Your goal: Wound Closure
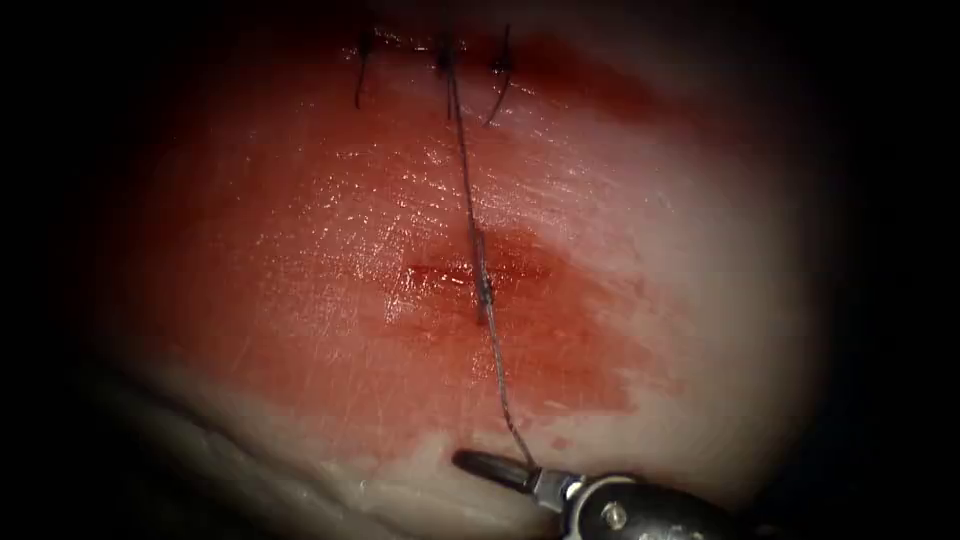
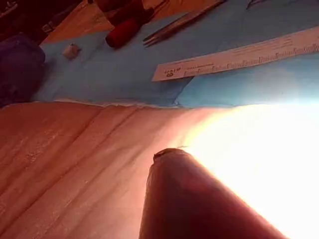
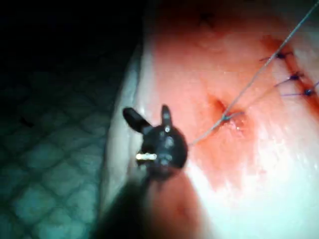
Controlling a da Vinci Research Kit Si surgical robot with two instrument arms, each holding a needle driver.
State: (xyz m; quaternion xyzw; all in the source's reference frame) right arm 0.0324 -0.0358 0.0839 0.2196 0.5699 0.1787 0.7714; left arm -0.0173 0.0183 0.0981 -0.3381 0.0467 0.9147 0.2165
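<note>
The tissue (image 1: 300,250) is wet with red fluid (image 1: 560,340). Three tied stitches (image 1: 445,60) with short cut ends sit in a row along the cut at the far edge. A dark thread (image 1: 468,200) runs taut from beyond the stitches down over a small red nick (image 1: 440,272) to my right tool (image 1: 492,470) at the near edge. In the right wrist view that tool's jaws (image 3: 149,117) stand spread apart, and the thread (image 3: 249,87) meets the tool at the base of the jaws, not between the tips. My left tool's shaft (image 2: 189,199) lies over the tissue, its tip lost in glare.
Beyond the tissue lie a blue drape (image 2: 124,74), a paper ruler (image 2: 239,57), a red-handled instrument (image 2: 124,30) and metal forceps (image 2: 179,22). A quilted pad (image 3: 55,149) lies beside the tissue's edge near the right tool.
</note>
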